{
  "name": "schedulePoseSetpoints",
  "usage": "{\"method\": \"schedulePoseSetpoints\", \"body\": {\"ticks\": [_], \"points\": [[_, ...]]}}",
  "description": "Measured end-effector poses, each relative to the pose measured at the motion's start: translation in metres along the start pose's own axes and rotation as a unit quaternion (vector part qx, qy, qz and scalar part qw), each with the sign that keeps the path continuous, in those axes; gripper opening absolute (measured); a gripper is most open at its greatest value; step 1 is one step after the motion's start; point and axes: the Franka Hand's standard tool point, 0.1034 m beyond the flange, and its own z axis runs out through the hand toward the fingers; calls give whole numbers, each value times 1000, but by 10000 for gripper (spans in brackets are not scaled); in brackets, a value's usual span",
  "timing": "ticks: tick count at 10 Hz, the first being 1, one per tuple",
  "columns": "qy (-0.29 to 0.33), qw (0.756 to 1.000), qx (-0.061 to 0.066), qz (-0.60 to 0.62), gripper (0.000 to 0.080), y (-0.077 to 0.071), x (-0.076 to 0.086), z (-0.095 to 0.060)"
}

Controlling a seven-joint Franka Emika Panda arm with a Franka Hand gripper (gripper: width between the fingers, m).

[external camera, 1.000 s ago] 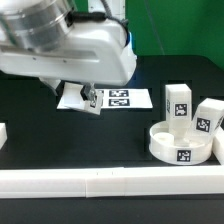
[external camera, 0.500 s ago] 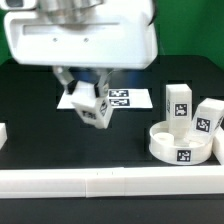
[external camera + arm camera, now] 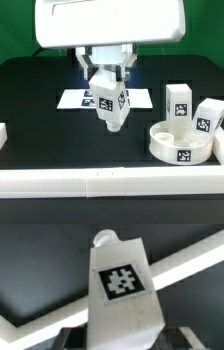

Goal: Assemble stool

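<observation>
1. Exterior view: the end effector is clamped on one white leg, which hangs tilted above the middle of the black counter.
2. Same view: the round seat lies near the counter's camera-side edge, toward the exterior view's right. Two more legs are at its far rim, one upright and one tilted.
3. Wrist view: the held leg fills the frame, its tag facing the camera. A white rail lies below.
</observation>
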Motion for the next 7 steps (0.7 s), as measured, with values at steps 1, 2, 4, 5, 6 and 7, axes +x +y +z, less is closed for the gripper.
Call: {"method": "schedulePoseSetpoints", "body": {"ticks": [1, 2, 4, 5, 6, 7], "points": [[3, 1000, 2, 2, 320, -2, 0, -1], [15, 1000, 14, 10, 320, -13, -7, -4], [71, 997, 37, -4, 320, -39, -15, -9], [121, 991, 48, -18, 320, -50, -16, -12], [109, 993, 44, -22, 320, -48, -20, -6], [109, 993, 44, -20, 320, -47, -19, -7]]}}
